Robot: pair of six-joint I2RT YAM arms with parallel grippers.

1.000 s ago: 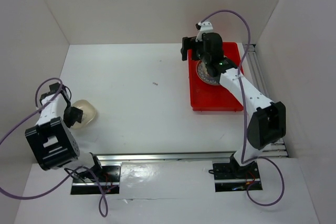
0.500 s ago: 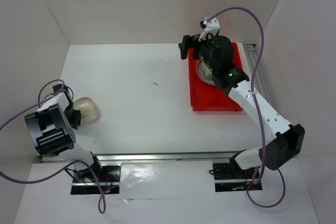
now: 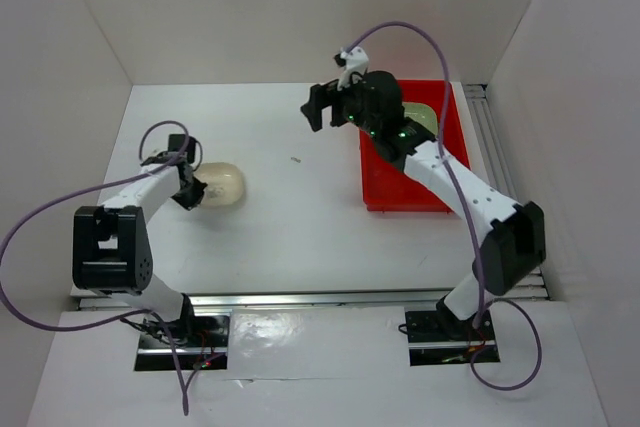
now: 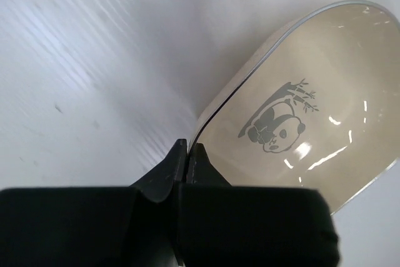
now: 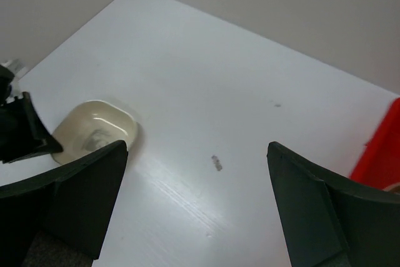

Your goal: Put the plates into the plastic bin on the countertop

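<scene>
Cream panda dish [image 4: 300, 110] sits well left of the red bin [image 3: 400, 192], my left gripper [image 4: 187, 154] clamped on its rim. Glossy, stiff, light; likely slippery and chippable, so a thin edge pinch may pivot. Right gripper [image 5: 197, 186] wide apart, empty, just left of the bin.

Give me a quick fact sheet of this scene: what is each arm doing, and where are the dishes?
Left gripper: shut on the rim of the cream dish
Cream dish: over the left side of the white table, panda print inside; lifted or resting, cannot tell
Right gripper: open, empty, above the table just left of the red bin
Red bin: far right of the table
In the bin: a pale green dish, partly hidden by the right arm
</scene>
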